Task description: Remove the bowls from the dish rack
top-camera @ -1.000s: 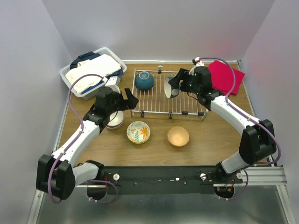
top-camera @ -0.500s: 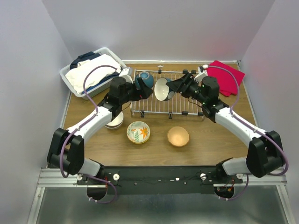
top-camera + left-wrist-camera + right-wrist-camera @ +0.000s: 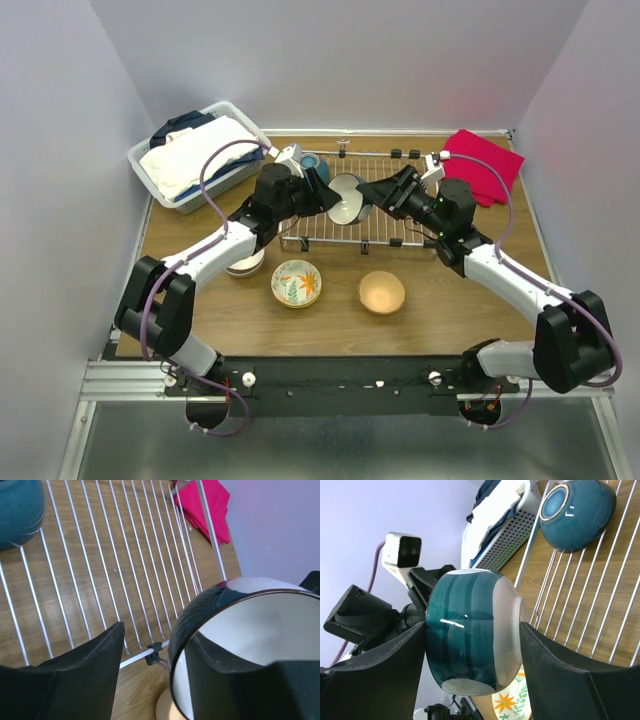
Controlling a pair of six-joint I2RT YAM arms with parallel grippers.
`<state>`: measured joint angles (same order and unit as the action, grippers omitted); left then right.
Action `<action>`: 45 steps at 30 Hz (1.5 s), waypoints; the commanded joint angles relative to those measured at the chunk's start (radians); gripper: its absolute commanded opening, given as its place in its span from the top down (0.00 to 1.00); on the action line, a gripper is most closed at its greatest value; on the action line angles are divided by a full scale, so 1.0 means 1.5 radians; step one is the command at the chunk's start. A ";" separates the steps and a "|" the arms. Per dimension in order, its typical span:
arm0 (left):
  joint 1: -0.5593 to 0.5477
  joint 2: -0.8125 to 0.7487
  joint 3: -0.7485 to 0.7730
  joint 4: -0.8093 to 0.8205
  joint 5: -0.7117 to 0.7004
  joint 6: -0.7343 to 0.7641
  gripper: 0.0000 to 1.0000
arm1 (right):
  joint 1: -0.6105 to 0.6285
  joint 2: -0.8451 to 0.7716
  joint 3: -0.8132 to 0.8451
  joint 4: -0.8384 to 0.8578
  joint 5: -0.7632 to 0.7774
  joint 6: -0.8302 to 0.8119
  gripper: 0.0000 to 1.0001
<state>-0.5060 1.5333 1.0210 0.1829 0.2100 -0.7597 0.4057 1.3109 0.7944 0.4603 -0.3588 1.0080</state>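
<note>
Left end effector (image 3: 152, 640) reached bowl (image 3: 465, 645), jaws apart astride rim; right end effector (image 3: 472, 625) clamps same bowl.

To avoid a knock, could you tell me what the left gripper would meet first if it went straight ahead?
The striped bowl held by the right gripper; its rim sits between the fingers of the left gripper.

The dish rack (image 3: 385, 228), a flat silver wire grid, is set by the bench's far edge. A solid teal bowl (image 3: 575, 512) is rested on its far-left corner. A teal-striped bowl (image 3: 465, 645), cream inside, is held on its side above the rack by the right claw (image 3: 472, 625). A floral bowl (image 3: 297, 283), a beige bowl (image 3: 382, 292) and a white bowl (image 3: 247, 263) are set on the bench at the rack's near side.
</note>
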 commanded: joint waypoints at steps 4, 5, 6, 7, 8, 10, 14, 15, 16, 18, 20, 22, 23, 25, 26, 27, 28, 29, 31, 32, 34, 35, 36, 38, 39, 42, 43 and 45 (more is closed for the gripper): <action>-0.009 -0.009 0.000 0.015 -0.013 -0.013 0.91 | -0.003 -0.050 -0.023 0.089 -0.024 0.025 0.62; -0.008 -0.012 -0.002 0.013 -0.017 -0.010 0.94 | -0.003 -0.053 -0.027 0.084 -0.024 0.023 0.59; -0.009 -0.021 -0.004 0.010 -0.017 -0.007 0.96 | -0.003 -0.060 -0.030 0.080 -0.022 0.018 0.55; -0.009 -0.025 -0.005 0.001 -0.019 0.002 1.00 | -0.004 -0.064 -0.033 0.075 -0.020 0.008 0.52; -0.009 -0.030 -0.005 -0.004 -0.025 0.010 1.00 | -0.003 -0.069 -0.036 0.058 -0.019 0.002 0.48; -0.009 -0.046 -0.005 -0.028 -0.033 0.026 1.00 | -0.003 -0.085 -0.036 0.037 -0.010 -0.028 0.35; -0.009 -0.076 -0.005 -0.082 -0.056 0.087 1.00 | -0.003 -0.119 -0.024 -0.066 0.002 -0.102 0.13; -0.009 -0.088 -0.002 -0.096 -0.065 0.101 1.00 | -0.003 -0.125 -0.014 -0.087 0.007 -0.120 0.07; -0.009 -0.095 0.000 -0.121 -0.069 0.114 1.00 | -0.003 -0.141 -0.009 -0.107 0.021 -0.156 0.05; -0.011 -0.113 0.001 -0.161 -0.078 0.152 1.00 | -0.003 -0.154 0.002 -0.170 0.036 -0.196 0.00; -0.019 -0.125 0.003 -0.212 -0.090 0.179 1.00 | -0.003 -0.171 0.022 -0.236 0.065 -0.258 0.00; -0.029 -0.144 0.006 -0.269 -0.100 0.217 1.00 | -0.003 -0.183 0.040 -0.276 0.101 -0.299 0.00; -0.046 -0.149 0.008 -0.289 -0.105 0.228 1.00 | -0.004 -0.192 0.045 -0.304 0.115 -0.332 0.00; -0.070 -0.163 0.012 -0.349 -0.115 0.264 1.00 | -0.003 -0.199 0.054 -0.349 0.160 -0.362 0.00; -0.083 -0.166 0.012 -0.366 -0.131 0.272 1.00 | -0.003 -0.202 0.059 -0.369 0.173 -0.385 0.00; -0.110 -0.173 0.009 -0.384 -0.135 0.279 1.00 | -0.003 -0.208 0.061 -0.378 0.185 -0.396 0.00; -0.125 -0.176 0.006 -0.413 -0.135 0.286 1.00 | -0.004 -0.211 0.064 -0.384 0.204 -0.404 0.00; -0.137 -0.180 0.002 -0.426 -0.159 0.288 1.00 | -0.002 -0.212 0.065 -0.392 0.211 -0.416 0.00; -0.184 -0.186 -0.008 -0.455 -0.178 0.289 1.00 | -0.003 -0.216 0.066 -0.396 0.229 -0.425 0.00; -0.203 -0.187 -0.011 -0.461 -0.187 0.287 1.00 | -0.004 -0.218 0.065 -0.400 0.232 -0.428 0.00; -0.253 -0.183 -0.018 -0.476 -0.221 0.283 1.00 | -0.004 -0.218 0.064 -0.401 0.235 -0.429 0.00; -0.268 -0.179 -0.020 -0.479 -0.231 0.275 1.00 | -0.003 -0.220 0.063 -0.400 0.236 -0.427 0.00; -0.279 -0.168 -0.021 -0.481 -0.244 0.272 1.00 | -0.003 -0.221 0.060 -0.400 0.252 -0.427 0.00; -0.310 -0.155 -0.019 -0.487 -0.259 0.268 1.00 | -0.003 -0.225 0.059 -0.400 0.258 -0.422 0.00; -0.321 -0.141 -0.014 -0.489 -0.268 0.266 1.00 | -0.003 -0.226 0.058 -0.399 0.259 -0.421 0.00; -0.354 -0.108 -0.001 -0.498 -0.299 0.268 1.00 | -0.003 -0.233 0.057 -0.403 0.267 -0.420 0.00; -0.361 -0.100 0.000 -0.499 -0.309 0.266 1.00 | -0.003 -0.235 0.056 -0.405 0.271 -0.421 0.00; -0.375 -0.077 0.002 -0.495 -0.317 0.265 1.00 | -0.003 -0.240 0.055 -0.411 0.277 -0.421 0.00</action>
<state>-1.0248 1.3594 0.9871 -0.5690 -0.1722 -0.3511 0.4057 0.9817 0.8631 -0.1204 -0.0010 0.3908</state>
